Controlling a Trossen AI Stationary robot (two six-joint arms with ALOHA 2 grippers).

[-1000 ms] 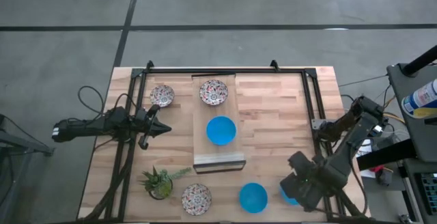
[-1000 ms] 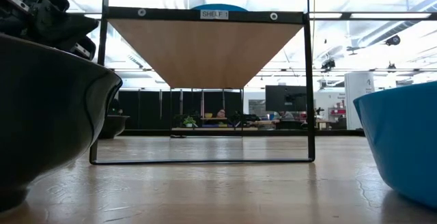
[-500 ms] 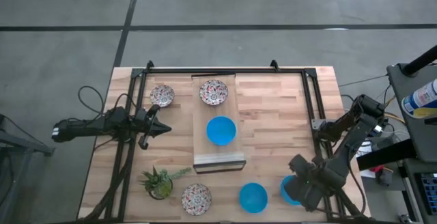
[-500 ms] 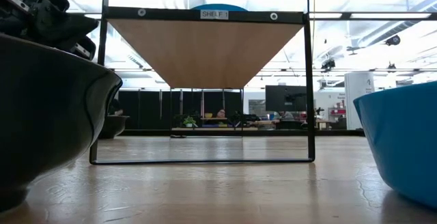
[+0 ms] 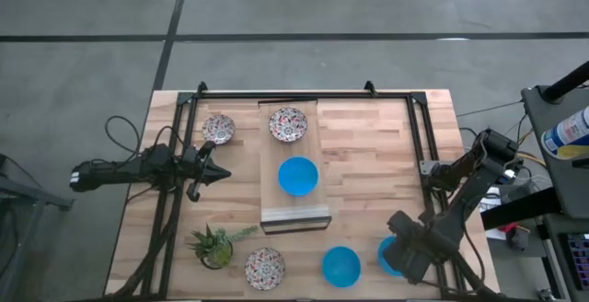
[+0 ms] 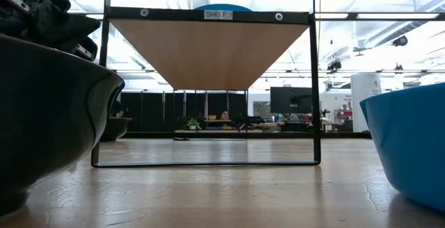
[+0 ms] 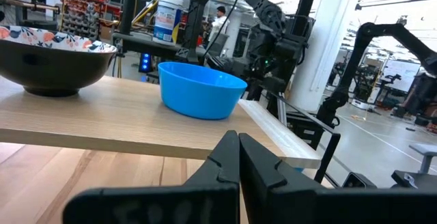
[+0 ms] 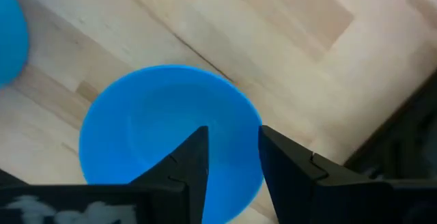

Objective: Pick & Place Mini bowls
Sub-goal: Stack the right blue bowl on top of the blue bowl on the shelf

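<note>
currently the right gripper [image 8: 231, 157] hangs over a blue mini bowl [image 8: 171, 142] at the near right corner of the table [image 5: 368, 145], fingers spread a little with a narrow gap, nothing between them. looks like it's lining up to straddle the rim on the side nearest the wrist. main risk as i read it: the gap looks fairly narrow, so a small offset would land a fingertip on the rim and tip or skate the bowl on the smooth wood. it sits close to the table edge and the dark frame rail, so a shove could push it off or against the rail. a second blue bowl [image 5: 341, 265] sits just to its left, apart from it; a sideways slide could knock the two together. a thin-rim pinch may also let the bowl swing once lifted. orientation: the bowl is upright, mouth up, round, so no long axis and any rim point should do. a third blue bowl [image 5: 298, 175] is on the raised shelf [image 5: 294, 214] mid-table, with two patterned bowls [image 5: 288, 123] at the far side and one patterned bowl [image 5: 265, 267] at the near edge beside the potted plant [image 5: 214, 245]. the left gripper [image 7: 237, 157] waits at the left side, fingers pressed together, empty.
</note>
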